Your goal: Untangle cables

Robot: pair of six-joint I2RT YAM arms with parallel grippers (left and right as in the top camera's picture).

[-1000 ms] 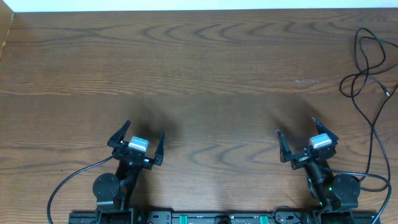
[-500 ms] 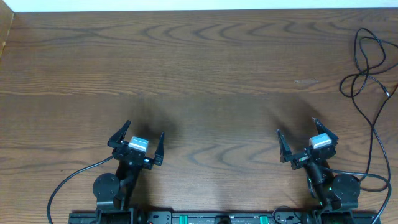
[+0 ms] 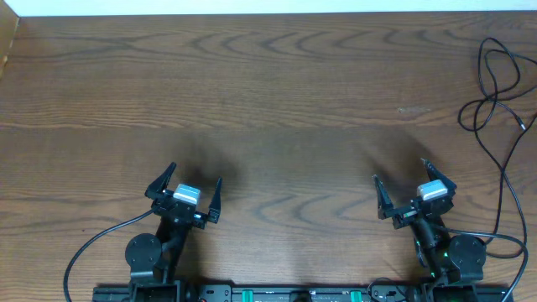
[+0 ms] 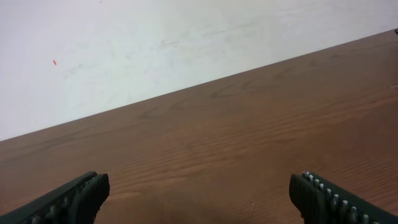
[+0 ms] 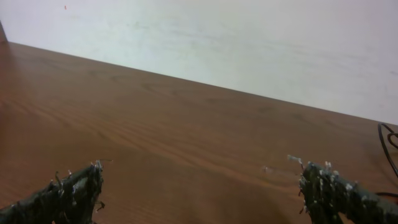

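Resting low near the front edge of the brown wood-grain table (image 3: 277,92), the left gripper (image 3: 185,190) is seen spread wide and empty. The right gripper (image 3: 413,186) is likewise parted, empty. Thin black looped cables (image 3: 491,92) lie at the far right edge. No writing is legible.

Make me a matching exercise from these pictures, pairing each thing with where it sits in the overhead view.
Things:
1. left gripper
2. right gripper
3. black cable
4. table

Places:
A. looped at the far right edge
B. open, near right
C. open, near left
D. bare wood across the middle

Pairs: 1-C, 2-B, 3-A, 4-D
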